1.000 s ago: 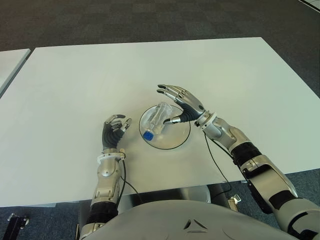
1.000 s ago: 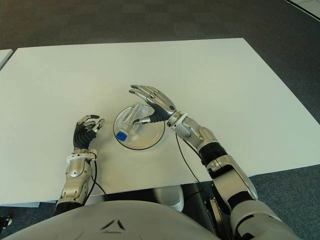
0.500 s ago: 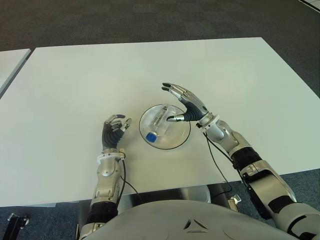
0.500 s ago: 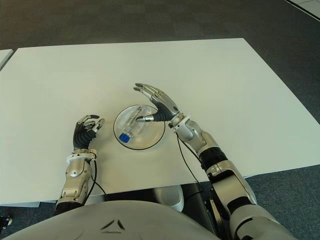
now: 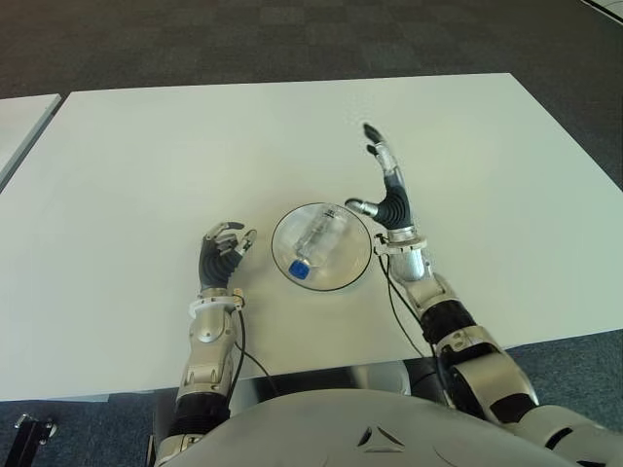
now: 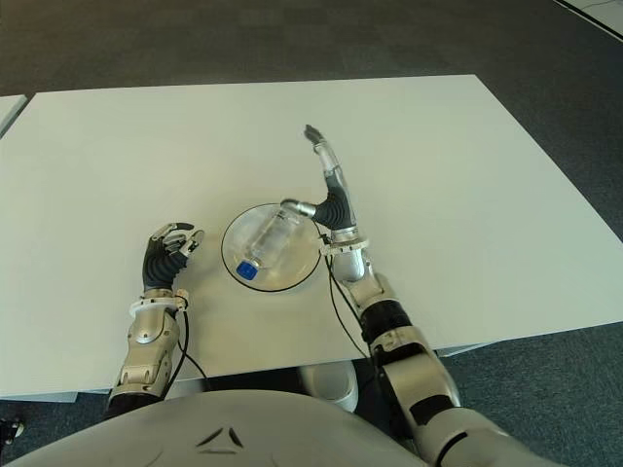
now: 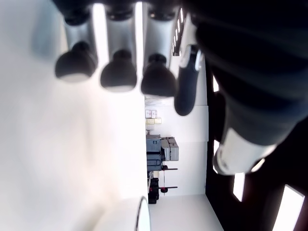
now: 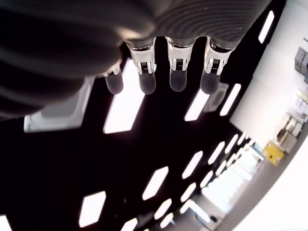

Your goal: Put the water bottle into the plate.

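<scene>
A clear water bottle [image 5: 315, 243] with a blue cap lies on its side inside the glass plate [image 5: 352, 271] near the table's front middle. My right hand [image 5: 384, 182] stands just right of the plate, fingers stretched upward and spread, holding nothing; its thumb points toward the plate's rim. In the right wrist view the fingers [image 8: 178, 77] point up at ceiling lights with nothing between them. My left hand [image 5: 222, 251] shows left of the plate, fingers loosely curled and empty, apart from the plate.
The white table [image 5: 195, 156] stretches wide behind and to both sides. Its front edge [image 5: 321, 362] runs close below the plate. A second white table's corner [image 5: 19, 122] shows at the far left. Dark carpet [image 5: 292, 39] lies beyond.
My right hand drew back to the right of the plate and turned its fingers upward. The bottle settled in the plate. The left hand stayed still.
</scene>
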Action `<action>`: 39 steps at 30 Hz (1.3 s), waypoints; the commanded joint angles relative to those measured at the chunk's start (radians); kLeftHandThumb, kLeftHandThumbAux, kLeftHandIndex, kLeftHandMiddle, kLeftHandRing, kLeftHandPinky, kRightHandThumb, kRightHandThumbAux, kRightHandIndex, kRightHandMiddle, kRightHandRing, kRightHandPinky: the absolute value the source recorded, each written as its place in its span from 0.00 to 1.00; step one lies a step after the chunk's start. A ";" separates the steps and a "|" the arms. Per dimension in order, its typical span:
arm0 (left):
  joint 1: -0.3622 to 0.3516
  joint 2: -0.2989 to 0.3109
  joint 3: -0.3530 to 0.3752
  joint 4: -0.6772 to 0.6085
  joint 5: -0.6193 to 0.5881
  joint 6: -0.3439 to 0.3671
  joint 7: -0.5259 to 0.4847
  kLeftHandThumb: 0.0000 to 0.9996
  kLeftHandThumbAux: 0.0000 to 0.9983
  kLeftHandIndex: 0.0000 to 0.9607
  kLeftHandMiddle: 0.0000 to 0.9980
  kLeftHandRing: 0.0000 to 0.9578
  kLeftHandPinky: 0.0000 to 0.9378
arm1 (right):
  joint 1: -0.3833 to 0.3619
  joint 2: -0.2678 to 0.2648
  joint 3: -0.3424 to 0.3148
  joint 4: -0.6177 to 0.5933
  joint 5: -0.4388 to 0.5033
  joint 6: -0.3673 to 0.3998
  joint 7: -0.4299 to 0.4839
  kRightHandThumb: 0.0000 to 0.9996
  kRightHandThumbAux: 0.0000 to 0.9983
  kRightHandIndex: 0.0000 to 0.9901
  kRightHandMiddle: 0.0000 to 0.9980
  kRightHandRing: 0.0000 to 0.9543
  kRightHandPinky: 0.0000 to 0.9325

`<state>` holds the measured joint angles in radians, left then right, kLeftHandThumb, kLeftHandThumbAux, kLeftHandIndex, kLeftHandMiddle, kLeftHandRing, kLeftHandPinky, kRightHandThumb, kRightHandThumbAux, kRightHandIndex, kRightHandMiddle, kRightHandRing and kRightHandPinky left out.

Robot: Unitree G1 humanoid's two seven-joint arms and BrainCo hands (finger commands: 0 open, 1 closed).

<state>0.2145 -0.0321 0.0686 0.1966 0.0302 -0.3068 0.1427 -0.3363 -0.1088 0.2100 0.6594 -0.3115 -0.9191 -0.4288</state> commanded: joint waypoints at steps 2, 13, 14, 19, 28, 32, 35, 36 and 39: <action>0.009 -0.004 0.001 -0.008 0.004 0.021 0.003 0.70 0.72 0.45 0.85 0.89 0.90 | 0.050 0.141 -0.111 0.003 0.239 0.013 0.019 0.21 0.63 0.19 0.18 0.20 0.29; 0.013 -0.002 0.000 -0.014 -0.013 0.019 -0.013 0.70 0.72 0.45 0.84 0.88 0.89 | 0.144 0.215 -0.205 -0.206 0.520 0.266 0.173 0.22 0.81 0.55 0.53 0.54 0.59; 0.013 -0.002 0.000 -0.014 -0.013 0.019 -0.014 0.70 0.72 0.45 0.84 0.88 0.89 | 0.156 0.216 -0.209 -0.235 0.536 0.297 0.181 0.20 0.84 0.58 0.57 0.59 0.63; 0.014 0.000 0.000 -0.012 -0.017 0.021 -0.014 0.70 0.72 0.45 0.84 0.88 0.89 | 0.212 0.223 -0.216 -0.370 0.606 0.445 0.214 0.56 0.76 0.48 0.66 0.67 0.71; 0.017 0.000 -0.001 -0.014 -0.014 0.021 -0.011 0.70 0.72 0.45 0.85 0.89 0.90 | 0.292 0.213 -0.242 -0.552 0.783 0.730 0.285 0.70 0.73 0.45 0.73 0.75 0.79; 0.017 0.001 -0.002 -0.012 -0.012 0.018 -0.009 0.70 0.72 0.45 0.85 0.89 0.90 | 0.309 0.207 -0.268 -0.592 0.848 0.831 0.305 0.71 0.73 0.44 0.75 0.77 0.82; 0.018 0.001 -0.002 -0.010 -0.011 0.014 -0.010 0.70 0.72 0.45 0.85 0.89 0.90 | 0.317 0.205 -0.285 -0.616 0.884 0.893 0.314 0.71 0.73 0.44 0.77 0.79 0.84; 0.018 0.002 -0.002 -0.009 -0.011 0.012 -0.009 0.70 0.72 0.45 0.85 0.89 0.90 | 0.319 0.203 -0.292 -0.624 0.898 0.917 0.317 0.71 0.73 0.44 0.77 0.79 0.85; 0.019 0.002 -0.002 -0.009 -0.009 0.011 -0.008 0.70 0.72 0.45 0.85 0.89 0.89 | 0.327 0.199 -0.308 -0.645 0.926 0.970 0.326 0.71 0.73 0.44 0.79 0.81 0.86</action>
<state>0.2220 -0.0326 0.0658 0.1854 0.0192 -0.3006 0.1426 -0.0306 0.0601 -0.0793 0.0328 0.5793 -0.0106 -0.1127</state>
